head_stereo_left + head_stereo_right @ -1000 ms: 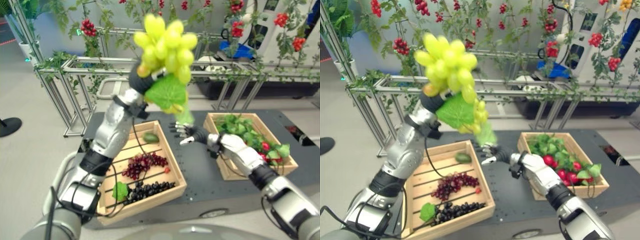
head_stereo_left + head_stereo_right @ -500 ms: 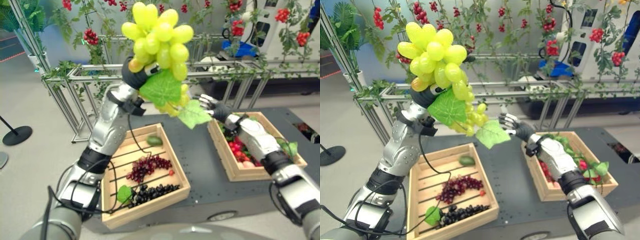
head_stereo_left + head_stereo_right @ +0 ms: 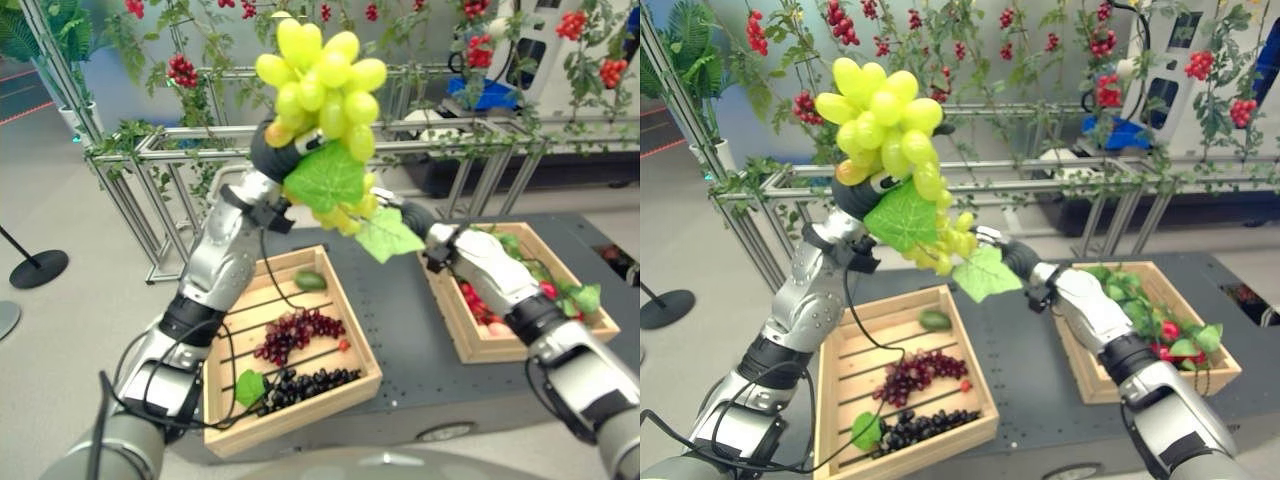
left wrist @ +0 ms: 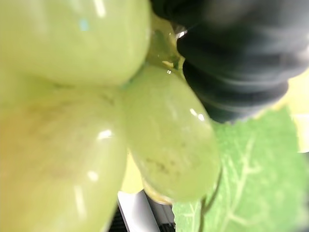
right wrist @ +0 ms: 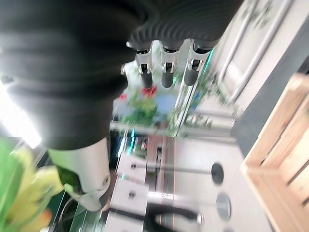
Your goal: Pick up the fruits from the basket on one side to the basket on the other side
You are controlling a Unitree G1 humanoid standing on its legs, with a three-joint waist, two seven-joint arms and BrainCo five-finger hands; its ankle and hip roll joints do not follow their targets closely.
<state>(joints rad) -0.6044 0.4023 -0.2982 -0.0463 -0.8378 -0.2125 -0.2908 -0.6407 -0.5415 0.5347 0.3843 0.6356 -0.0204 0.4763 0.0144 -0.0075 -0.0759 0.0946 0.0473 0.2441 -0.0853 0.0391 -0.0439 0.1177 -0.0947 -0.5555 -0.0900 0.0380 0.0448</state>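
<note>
1. While the dark table [image 3: 410, 330] carries both crates, the left basket [image 3: 300, 345] sits on the robot's left part of it and the right basket [image 3: 520, 300] on its right part, well apart, with bare tabletop between them.
2. Raised high above the left basket, the green grapes [image 3: 320, 90] are the biggest thing in front of me; the bunch stands with its fat end up, two green leaves [image 3: 335, 180] hanging under it.
3. Its stem end sits in the left hand [image 3: 275, 150], which is clenched round it; the left wrist view has grapes pressed right against the dark cover.
4. Coming in from the right, the right hand [image 3: 992, 243] is level with the lower leaf, just beside or touching the hanging end of the bunch; its fingers [image 5: 166, 72] are straight and slack, grasping nothing.
5. Inside the right basket lie red fruits [image 3: 480, 305] under green leaves.
6. Inside the left basket lie a red grape bunch [image 3: 295, 330] in the middle, a dark grape bunch [image 3: 305, 385] nearer the robot, and a small green fruit [image 3: 308, 280] at the far end.
</note>
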